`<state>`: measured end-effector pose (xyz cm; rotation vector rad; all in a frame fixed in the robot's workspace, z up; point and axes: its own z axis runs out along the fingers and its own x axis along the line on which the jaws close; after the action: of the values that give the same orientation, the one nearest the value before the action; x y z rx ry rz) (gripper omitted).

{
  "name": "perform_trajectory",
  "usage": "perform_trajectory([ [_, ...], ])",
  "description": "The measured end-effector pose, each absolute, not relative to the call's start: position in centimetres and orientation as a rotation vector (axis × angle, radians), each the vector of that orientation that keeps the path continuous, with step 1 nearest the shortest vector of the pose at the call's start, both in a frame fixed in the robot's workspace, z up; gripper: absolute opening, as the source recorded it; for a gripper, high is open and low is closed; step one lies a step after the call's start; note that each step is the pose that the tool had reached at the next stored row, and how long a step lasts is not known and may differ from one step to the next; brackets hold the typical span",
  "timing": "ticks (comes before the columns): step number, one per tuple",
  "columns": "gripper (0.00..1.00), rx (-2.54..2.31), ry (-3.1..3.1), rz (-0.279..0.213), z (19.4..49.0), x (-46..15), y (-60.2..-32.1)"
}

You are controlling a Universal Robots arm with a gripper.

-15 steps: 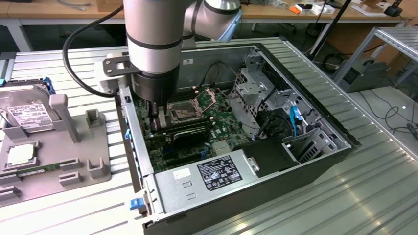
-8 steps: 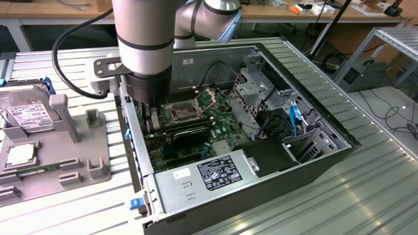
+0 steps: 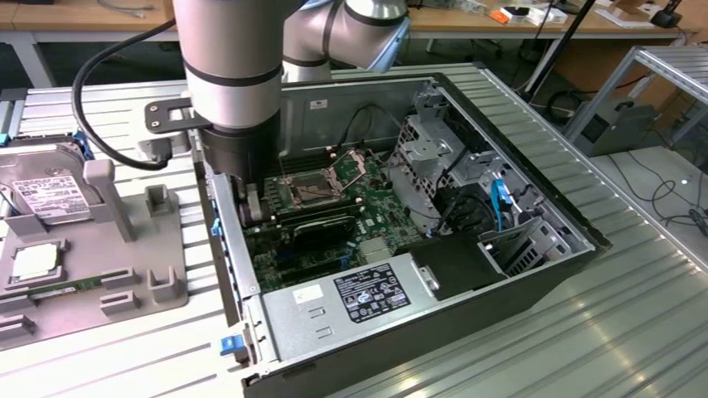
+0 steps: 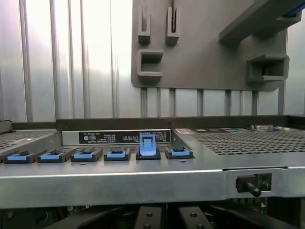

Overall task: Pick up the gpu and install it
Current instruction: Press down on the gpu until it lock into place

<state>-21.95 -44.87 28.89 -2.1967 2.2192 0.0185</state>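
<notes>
Grey plastic made up the fixture tray [image 3: 166, 274] at the exterior view's left edge of the bench [image 3: 619, 332], with a silver hard drive [image 3: 45, 195] propped in one of its holders and another slot holding a green memory stick. Next to it stood the open computer case [image 3: 531, 191], and the arm had its end effector [image 3: 249, 203] lowered just inside the case's near wall, its tips pressed together over the motherboard [image 3: 332, 207]. Directly beside them the gpu [image 3: 321, 225] appeared to lie along an expansion slot, a dark-faced card on the green board; whether the tips pinched it could not be told. Judged from its look, the card is light, stiff and fragile, best held by its long edges or end bracket. Blue slot latches [image 4: 147, 148] lined the case's rear rail.
</notes>
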Motion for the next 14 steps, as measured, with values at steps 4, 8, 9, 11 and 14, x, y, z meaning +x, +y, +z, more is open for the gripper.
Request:
perform_trajectory([
  [4,0.11,-2.197,2.22,0.019,28.9,-22.0,-44.9],
  [8,0.11,-2.197,2.22,0.019,28.7,-21.6,-44.9],
  [9,0.11,-2.197,2.22,0.019,28.7,-21.6,-44.9],
  [11,0.11,-2.197,2.22,0.019,28.5,-21.1,-44.9],
  [14,0.11,-2.197,2.22,0.02,28.2,-20.6,-44.9],
])
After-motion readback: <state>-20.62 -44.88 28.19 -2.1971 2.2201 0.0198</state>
